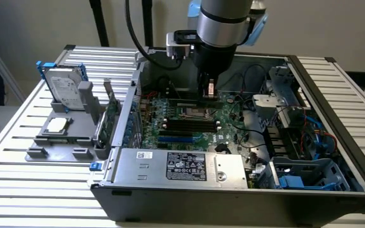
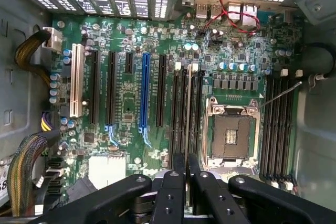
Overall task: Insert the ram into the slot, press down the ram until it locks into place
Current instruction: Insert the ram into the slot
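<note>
One arm reaches down into the open computer case [image 1: 233, 190] on the slatted bench [image 1: 17, 156] in the exterior view. Its claw [image 1: 211, 96] hangs low over the motherboard, near the square CPU socket [image 1: 192, 112] and the black memory slots [image 1: 189, 125], apart from the board as far as I can judge.

In the wrist view, the two fingers [image 2: 177, 182] are drawn together with only a sliver of dark between them, and a thin edge shows pinched there: closed on the ram, by my reading. Just ahead of the tips, a thin pale strip runs the length of the slots beside the socket. I take it for the ram [image 2: 189, 108] seen edge-on, held above the board and not yet in a slot.

Such a stick should be light and stiff yet fragile, with a thin board, brittle chips and bare contacts along the lower edge. It is best held by its flat faces near the middle, with any push on the top edge even and straight down.
</note>
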`<state>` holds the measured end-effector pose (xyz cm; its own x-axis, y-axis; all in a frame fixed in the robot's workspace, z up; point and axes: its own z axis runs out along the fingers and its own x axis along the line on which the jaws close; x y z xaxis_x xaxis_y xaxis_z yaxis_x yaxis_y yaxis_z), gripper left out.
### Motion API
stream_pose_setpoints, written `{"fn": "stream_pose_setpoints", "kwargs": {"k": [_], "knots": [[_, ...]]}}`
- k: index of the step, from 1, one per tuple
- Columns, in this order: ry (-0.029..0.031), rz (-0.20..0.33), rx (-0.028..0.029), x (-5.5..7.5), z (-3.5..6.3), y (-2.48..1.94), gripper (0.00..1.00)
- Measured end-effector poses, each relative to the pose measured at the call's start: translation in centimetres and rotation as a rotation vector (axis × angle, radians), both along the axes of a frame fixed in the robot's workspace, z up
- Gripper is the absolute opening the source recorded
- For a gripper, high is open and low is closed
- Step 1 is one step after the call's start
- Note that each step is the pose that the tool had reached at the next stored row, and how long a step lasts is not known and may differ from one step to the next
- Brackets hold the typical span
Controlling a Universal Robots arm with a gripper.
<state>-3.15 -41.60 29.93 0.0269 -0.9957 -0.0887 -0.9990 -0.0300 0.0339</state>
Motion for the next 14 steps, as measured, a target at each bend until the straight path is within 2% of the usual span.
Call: {"fn": "stream_pose_setpoints", "kwargs": {"k": [14], "knots": [[-0.0003,0.000,0.0000,0.0,-2.55,-0.27,0.13]]}}
